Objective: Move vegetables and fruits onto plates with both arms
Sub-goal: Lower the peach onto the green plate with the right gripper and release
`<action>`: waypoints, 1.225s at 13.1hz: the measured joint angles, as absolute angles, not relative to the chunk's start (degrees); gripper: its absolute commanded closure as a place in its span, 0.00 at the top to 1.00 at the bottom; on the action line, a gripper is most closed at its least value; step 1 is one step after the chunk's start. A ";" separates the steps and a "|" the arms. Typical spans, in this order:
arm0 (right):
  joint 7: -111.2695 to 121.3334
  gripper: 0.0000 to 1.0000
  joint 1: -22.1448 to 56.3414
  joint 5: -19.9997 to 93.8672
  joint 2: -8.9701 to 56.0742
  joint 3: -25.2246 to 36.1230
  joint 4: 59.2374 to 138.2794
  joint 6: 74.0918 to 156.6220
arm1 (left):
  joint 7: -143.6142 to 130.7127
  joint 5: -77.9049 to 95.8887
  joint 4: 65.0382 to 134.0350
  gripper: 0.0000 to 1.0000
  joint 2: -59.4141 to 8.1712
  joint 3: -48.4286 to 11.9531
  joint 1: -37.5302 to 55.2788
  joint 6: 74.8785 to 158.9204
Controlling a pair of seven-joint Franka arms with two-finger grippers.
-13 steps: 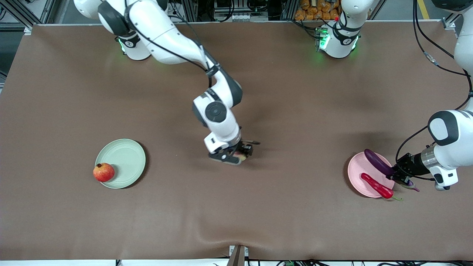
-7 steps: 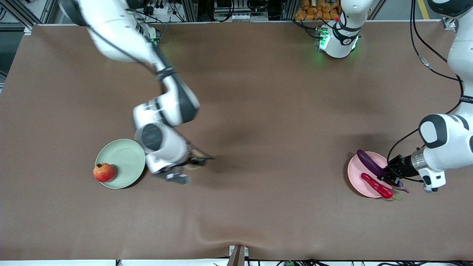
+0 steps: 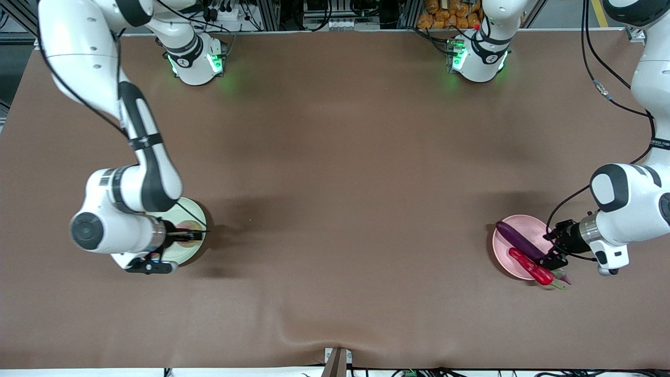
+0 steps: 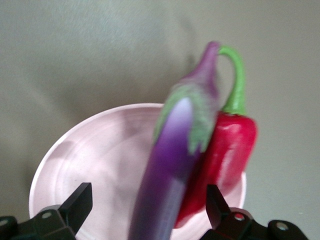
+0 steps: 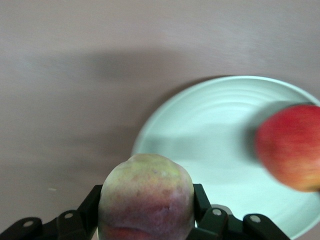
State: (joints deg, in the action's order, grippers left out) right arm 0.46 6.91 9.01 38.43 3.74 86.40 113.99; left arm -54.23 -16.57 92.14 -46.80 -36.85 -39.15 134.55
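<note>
My right gripper (image 3: 187, 234) is shut on the fuzzy pink-and-green peach (image 5: 146, 200) and hangs over the pale green plate (image 3: 198, 217). The red-orange pomegranate (image 5: 291, 153) sits at that plate's (image 5: 210, 135) edge; my arm hides it in the front view. My left gripper (image 3: 552, 252) stands open at the pale pink plate (image 3: 505, 254). The purple eggplant (image 3: 515, 241) lies loose between its fingers (image 4: 81, 200), across the plate (image 4: 95, 160). Beside the eggplant (image 4: 175, 160) lies the red chili pepper (image 4: 227, 150), its green stem past the rim.
A brown cloth (image 3: 340, 209) covers the whole table, with a wrinkle at its edge nearest the front camera. Both arm bases (image 3: 193, 63) glow green along the edge farthest from that camera. Cables trail from the left arm (image 3: 628, 199).
The right arm swung with the peach from the table's middle to over the green plate. The left gripper opened and let the eggplant down onto the pink plate.
</note>
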 measured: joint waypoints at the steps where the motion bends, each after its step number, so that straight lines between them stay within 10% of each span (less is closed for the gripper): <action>1: 3.29 0.31 5.37 9.01 38.43 3.72 87.10 114.39 | -54.26 -16.57 91.34 1.00 -46.41 -37.40 -39.11 133.77; 3: 6.05 0.52 3.62 9.01 38.44 3.68 87.88 116.56 | -54.32 -16.57 87.84 1.00 -45.33 -39.48 -39.03 127.35; 4: 6.29 0.91 3.52 9.01 38.44 3.64 88.18 117.76 | -54.36 -16.57 85.47 1.00 -44.72 -40.77 -38.94 123.13; 5: 6.30 1.00 3.54 9.01 38.49 3.39 88.42 119.06 | -54.39 -16.69 83.17 1.00 -43.88 -42.05 -38.78 119.35; 16: 6.85 1.00 1.88 8.40 26.89 3.68 87.28 109.01 | -32.20 -19.46 80.18 1.00 -28.42 -45.38 -37.25 106.73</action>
